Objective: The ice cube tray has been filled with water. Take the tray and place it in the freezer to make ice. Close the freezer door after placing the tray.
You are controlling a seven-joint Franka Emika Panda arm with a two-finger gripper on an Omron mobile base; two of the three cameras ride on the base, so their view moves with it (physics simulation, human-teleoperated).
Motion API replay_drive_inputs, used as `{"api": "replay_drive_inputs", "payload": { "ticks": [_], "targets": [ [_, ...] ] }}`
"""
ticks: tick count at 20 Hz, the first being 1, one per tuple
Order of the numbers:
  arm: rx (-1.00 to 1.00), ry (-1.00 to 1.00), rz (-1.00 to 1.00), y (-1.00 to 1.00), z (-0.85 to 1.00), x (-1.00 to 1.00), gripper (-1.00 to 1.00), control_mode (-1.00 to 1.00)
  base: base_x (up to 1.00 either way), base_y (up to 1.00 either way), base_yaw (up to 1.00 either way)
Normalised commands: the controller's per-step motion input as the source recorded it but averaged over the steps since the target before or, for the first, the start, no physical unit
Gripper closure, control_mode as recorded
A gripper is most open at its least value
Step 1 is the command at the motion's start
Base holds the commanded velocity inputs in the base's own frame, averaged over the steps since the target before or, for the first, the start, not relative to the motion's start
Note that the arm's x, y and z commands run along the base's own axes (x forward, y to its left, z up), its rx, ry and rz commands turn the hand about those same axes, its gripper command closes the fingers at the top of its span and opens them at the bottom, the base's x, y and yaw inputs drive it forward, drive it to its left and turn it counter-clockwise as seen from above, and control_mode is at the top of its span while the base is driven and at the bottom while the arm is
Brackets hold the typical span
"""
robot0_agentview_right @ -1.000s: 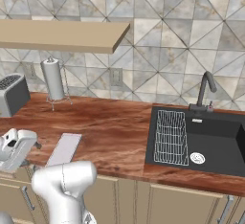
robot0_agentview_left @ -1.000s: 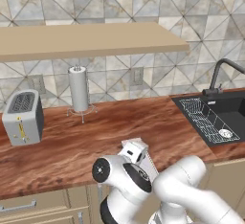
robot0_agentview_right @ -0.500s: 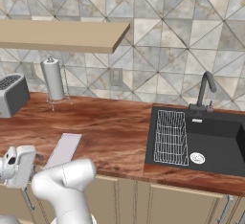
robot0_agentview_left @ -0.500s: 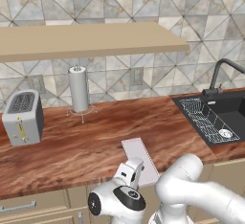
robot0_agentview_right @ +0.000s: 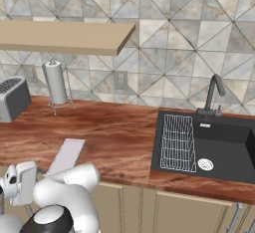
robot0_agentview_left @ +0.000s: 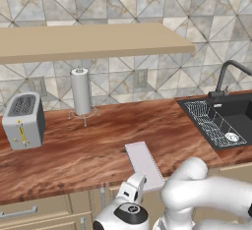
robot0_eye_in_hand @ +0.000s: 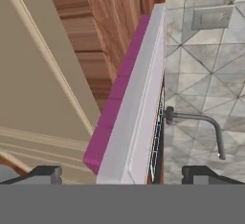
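While jaws gape, ice cube tray [robot0_eye_in_hand: 131, 117] between

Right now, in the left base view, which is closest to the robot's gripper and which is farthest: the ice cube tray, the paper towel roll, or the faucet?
From the gripper:
1. Ice cube tray, right beside it at the counter's front edge.
2. Paper towel roll, back by the wall, to the left.
3. Faucet, far right behind the sink.

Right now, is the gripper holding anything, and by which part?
Nothing held. The gripper is open, its fingertips straddling the near end of the ice cube tray without closing on it; the tray lies flat at the counter edge.
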Motion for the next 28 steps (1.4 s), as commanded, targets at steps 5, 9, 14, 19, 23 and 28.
{"api": "replay_drive_inputs", "payload": {
  "ticks": [5, 9, 14, 19, 23, 28],
  "targets": [
    [-0.02, -0.06, 0.00, 0.17, -0.03, 0.00, -1.00, -1.00, 0.00, 0.00, 0.00],
    [-0.02, -0.09, 0.00, 0.11, 0.00, 0.01, -1.00, -1.00, 0.00, 0.00, 0.00],
    [-0.01, -0.19, 0.00, 0.00, 0.00, 0.01, -1.00, -1.00, 0.00, 0.00, 0.00],
    [0.00, -0.21, 0.00, -0.01, 0.00, 0.00, -1.00, -1.00, 0.00, 0.00, 0.00],
    [0.00, -0.14, 0.00, -0.02, -0.03, 0.01, -1.00, -1.00, 0.00, 0.00, 0.00],
    [0.00, -0.04, 0.00, 0.00, -0.10, 0.09, -1.00, -1.00, 0.00, 0.00, 0.00]
  ]
}}
